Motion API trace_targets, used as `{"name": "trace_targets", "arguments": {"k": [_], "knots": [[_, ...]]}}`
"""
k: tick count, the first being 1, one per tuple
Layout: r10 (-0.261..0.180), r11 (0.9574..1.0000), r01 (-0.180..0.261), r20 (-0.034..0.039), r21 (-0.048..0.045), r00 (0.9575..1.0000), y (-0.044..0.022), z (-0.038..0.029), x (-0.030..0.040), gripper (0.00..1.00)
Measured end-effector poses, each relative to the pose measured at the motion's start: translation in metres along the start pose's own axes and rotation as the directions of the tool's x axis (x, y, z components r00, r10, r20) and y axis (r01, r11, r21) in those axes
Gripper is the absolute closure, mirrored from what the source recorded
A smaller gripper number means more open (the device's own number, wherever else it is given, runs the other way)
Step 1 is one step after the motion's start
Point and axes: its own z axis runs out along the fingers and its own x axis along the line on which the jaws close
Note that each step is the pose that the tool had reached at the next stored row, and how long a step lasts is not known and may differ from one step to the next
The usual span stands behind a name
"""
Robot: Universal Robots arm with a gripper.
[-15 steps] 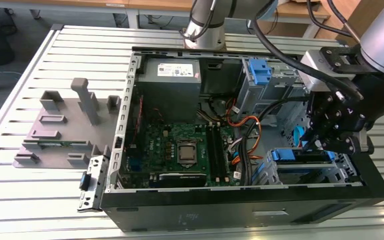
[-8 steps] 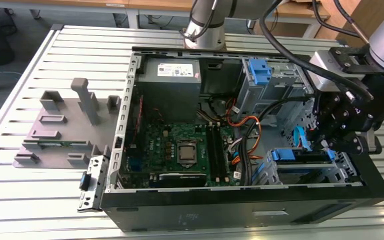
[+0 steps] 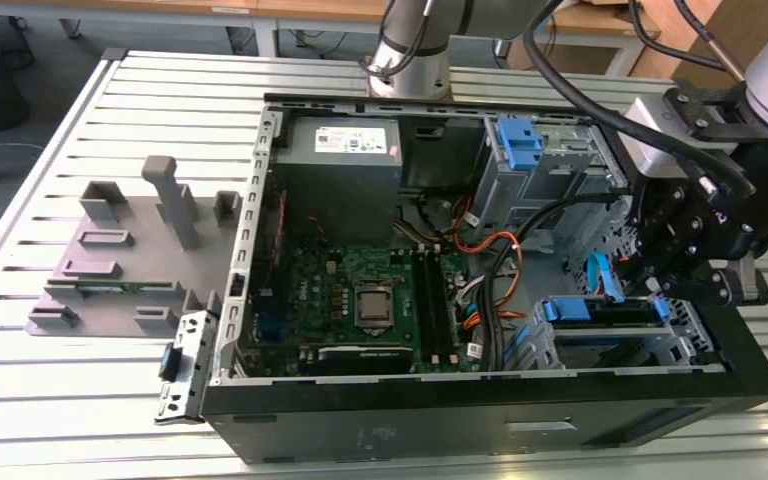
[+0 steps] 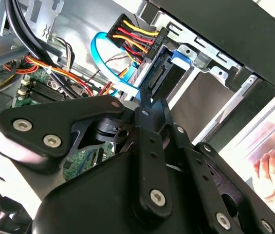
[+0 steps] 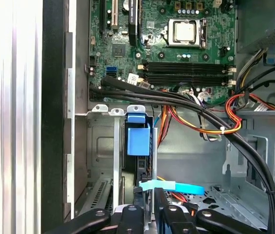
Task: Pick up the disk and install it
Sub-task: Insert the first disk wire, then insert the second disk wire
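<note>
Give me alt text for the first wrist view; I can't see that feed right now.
The gripper hangs over a metal drive cage in an open computer case, above the disk with its blue carrier standing in the cage's slot. A light blue cable crosses just above the fingers; beyond lie the motherboard and bundled wires.

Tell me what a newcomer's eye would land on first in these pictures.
First, the open computer case lying on the slatted table, its green motherboard bared in the exterior view. Next, the black pincer hanging over the drive bay at the case's corner toward the exterior view's right, where the blue-framed disk already sits in its slot. On the exterior view's left, a grey plastic stand rests beside the case.
</note>
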Motion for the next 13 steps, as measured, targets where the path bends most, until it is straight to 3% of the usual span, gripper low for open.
{"name": "trace_targets", "arguments": {"k": [3, 5, 13], "knots": [[0.000, 1.0000, 0.000, -0.0001, 0.0000, 1.0000, 0.0000, -0.0003, 0.0000, 0.76], [0.000, 1.0000, 0.000, -0.0002, 0.0000, 1.0000, -0.0001, -0.0069, -0.0002, 0.76], [0.000, 1.0000, 0.000, -0.0004, 0.0000, 1.0000, -0.0001, -0.0080, -0.0002, 0.76]]}}
